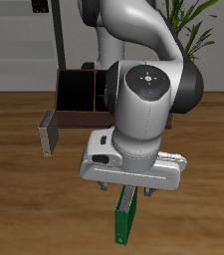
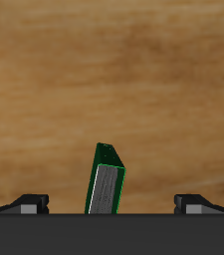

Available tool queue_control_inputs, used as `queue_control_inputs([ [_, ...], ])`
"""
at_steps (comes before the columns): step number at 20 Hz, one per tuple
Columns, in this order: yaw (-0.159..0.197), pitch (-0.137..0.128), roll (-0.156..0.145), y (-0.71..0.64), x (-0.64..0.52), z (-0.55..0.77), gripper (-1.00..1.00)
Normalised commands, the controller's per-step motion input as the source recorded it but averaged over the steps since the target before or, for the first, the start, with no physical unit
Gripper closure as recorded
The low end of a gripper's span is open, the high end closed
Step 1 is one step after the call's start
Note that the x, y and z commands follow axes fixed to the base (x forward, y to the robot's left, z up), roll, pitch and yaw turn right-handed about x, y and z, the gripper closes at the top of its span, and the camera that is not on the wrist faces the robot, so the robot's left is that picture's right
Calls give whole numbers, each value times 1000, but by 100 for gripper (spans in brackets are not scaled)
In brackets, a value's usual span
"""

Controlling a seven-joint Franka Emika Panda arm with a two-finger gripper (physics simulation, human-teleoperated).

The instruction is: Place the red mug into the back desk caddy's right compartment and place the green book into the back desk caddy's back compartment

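The green book point(image 1: 124, 217) stands upright near the front edge of the wooden surface point(image 1: 24, 169), its long axis vertical and leaning a little, directly under the gripper point(image 1: 135, 191). From the room view the fingertips show below the arm's bulky white and grey body, spread wide on either side of the book. The wrist view shows the same: the green book point(image 2: 106, 181) rises between the two dark fingertips point(image 2: 31, 203), with clear gaps on both sides, so the gripper is wide open and holds nothing. There the pale page edge faces the camera, framed by glossy green covers, over warm wood grain. Only the room view shows the back desk caddy point(image 1: 82, 92), a dark maroon box farther back, and a grey-white book point(image 1: 48, 134) standing apart.
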Motion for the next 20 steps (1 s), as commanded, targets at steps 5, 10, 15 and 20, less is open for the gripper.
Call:
queue_control_inputs([
  [5, -35, -14, -21, -14, -20, -283, -100],
  [10, 17, -35, -11, 26, -111, -192, -100],
  [15, -37, -16, -8, 33, -64, -176, -100],
  [20, -8, -4, -26, -72, -10, -152, -100],
])
